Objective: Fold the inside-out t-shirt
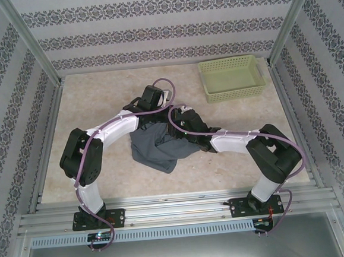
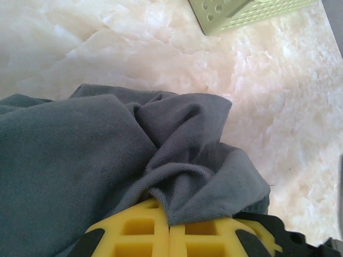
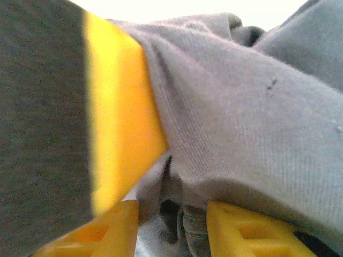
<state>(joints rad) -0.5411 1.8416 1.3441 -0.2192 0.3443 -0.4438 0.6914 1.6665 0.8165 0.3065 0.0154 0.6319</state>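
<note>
Beige marble-look tabletop is carrying slate blue-grey soft cloth t-shirt lying bunched at ctr, light green perforated plastic basket sitting far-right, well apart, L gripper pinching shirt fold w/ jaws together, R gripper straddling cloth, can't tell if clamped.

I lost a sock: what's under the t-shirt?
Marble-look table shows around the bunched t-shirt. Whatever lies beneath is hidden by the cloth itself.
</note>
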